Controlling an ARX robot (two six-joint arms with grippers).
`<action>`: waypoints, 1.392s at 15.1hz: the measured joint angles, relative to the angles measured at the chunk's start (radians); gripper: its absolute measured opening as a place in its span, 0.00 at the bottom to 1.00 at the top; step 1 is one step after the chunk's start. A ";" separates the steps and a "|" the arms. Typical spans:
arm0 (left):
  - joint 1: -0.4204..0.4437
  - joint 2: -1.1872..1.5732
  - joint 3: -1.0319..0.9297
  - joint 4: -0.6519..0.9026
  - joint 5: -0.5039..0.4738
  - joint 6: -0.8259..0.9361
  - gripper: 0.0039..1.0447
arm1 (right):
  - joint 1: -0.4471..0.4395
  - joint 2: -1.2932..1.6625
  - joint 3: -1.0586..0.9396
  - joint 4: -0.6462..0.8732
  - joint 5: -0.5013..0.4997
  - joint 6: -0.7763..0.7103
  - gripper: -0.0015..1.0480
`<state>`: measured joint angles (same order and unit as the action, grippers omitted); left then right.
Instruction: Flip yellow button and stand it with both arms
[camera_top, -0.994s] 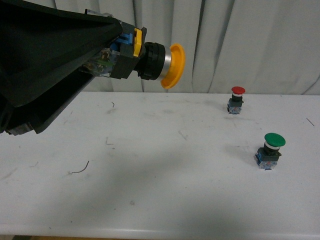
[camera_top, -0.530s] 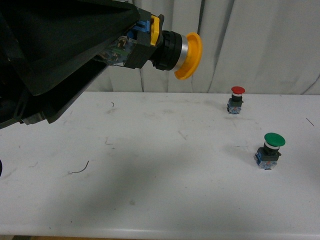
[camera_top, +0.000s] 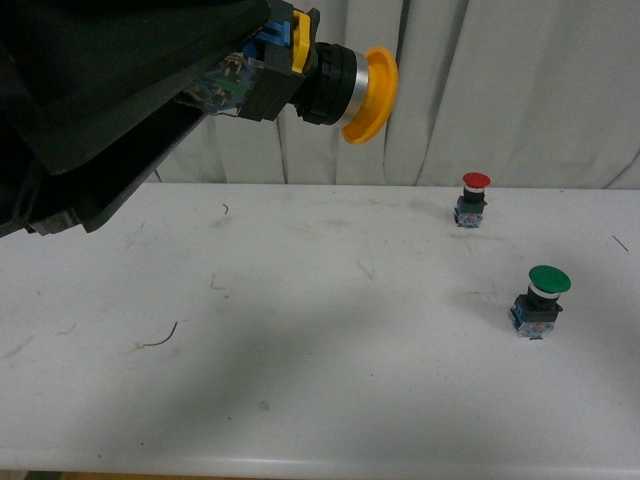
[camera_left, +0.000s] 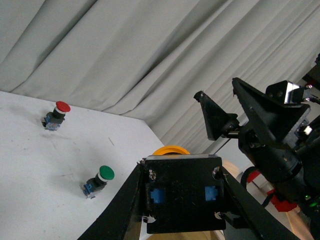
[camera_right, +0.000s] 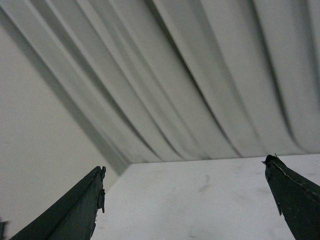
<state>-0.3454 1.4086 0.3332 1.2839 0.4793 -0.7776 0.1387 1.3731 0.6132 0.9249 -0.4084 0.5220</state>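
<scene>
1. Grey pleated curtain (camera_top: 520, 90) fills the back of your front view, behind everything.
2. White scuffed table (camera_top: 300, 400) spans the front view below it.
3. Your left arm (camera_top: 90, 110) is the big black mass at upper left, raised well above the table.
4. Your left gripper (camera_left: 184, 197) is clamped on the base block of the yellow button (camera_top: 345, 85), one finger on each side.
5. Your right gripper (camera_right: 185, 200) is spread wide with nothing between its fingers. The left wrist view shows it in the air beyond the button's cap.
6. The yellow button hangs sideways, cap pointing right, high above the table.
7. The green button (camera_top: 540, 300) stands upright on the table's right side.
8. The red button (camera_top: 474, 200) stands upright farther back, apart from the green one.
</scene>
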 joint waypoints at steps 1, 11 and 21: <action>0.000 -0.002 0.000 0.000 0.000 0.000 0.34 | 0.029 0.016 -0.024 0.101 -0.042 0.117 0.94; 0.004 -0.003 -0.005 0.000 0.005 0.000 0.34 | 0.246 0.264 -0.127 0.360 -0.004 0.793 0.94; 0.014 0.000 -0.018 0.002 0.013 0.000 0.34 | 0.372 0.341 -0.082 0.359 0.047 0.847 0.94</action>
<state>-0.3313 1.4082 0.3157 1.2854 0.4927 -0.7776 0.5106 1.7145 0.5312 1.2839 -0.3611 1.3693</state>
